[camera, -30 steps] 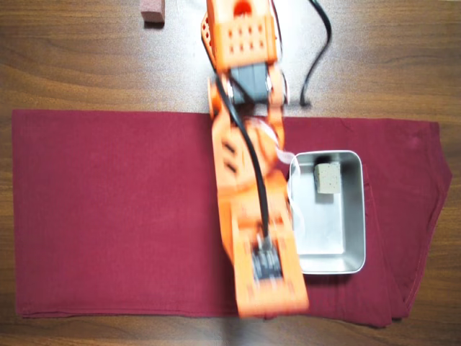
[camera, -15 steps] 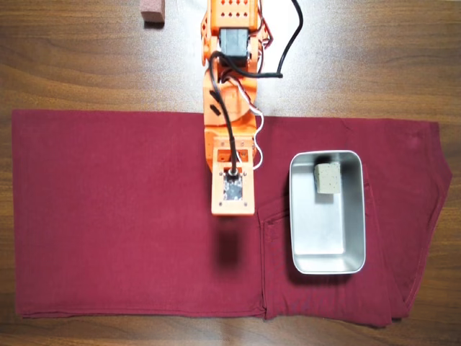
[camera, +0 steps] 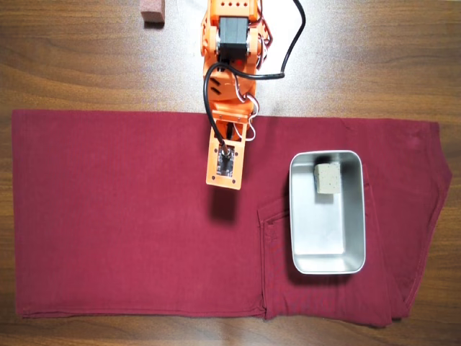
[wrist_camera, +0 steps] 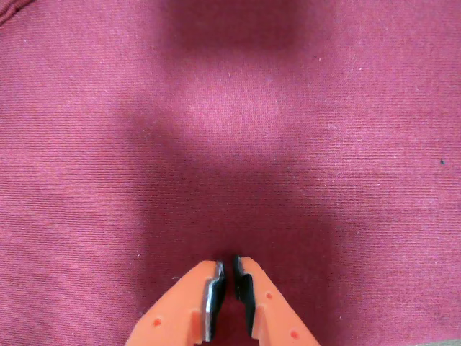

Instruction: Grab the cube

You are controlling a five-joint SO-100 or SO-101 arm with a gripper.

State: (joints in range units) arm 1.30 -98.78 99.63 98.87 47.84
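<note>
The cube (camera: 328, 178), small, pale beige-grey and matte, lies inside the steel tray (camera: 325, 245), near its far end, in the overhead view. It does not show in the wrist view. My gripper (wrist_camera: 227, 264) has orange fingers with dark pads; the tips stand together with only a thin slit between them and hold nothing, above bare maroon cloth (wrist_camera: 230, 130). In the overhead view the orange arm (camera: 229, 79) reaches down from the top edge, its wrist plate (camera: 224, 163) hiding the fingers. The plate is to the left of the tray, well apart from the cube.
The maroon cloth (camera: 122, 216) covers most of the wooden table (camera: 72, 65). The tray sits on its right part. A reddish-pink block (camera: 153, 11) lies on bare wood at the top, left of the arm's base. A black cable (camera: 292, 43) runs from the arm.
</note>
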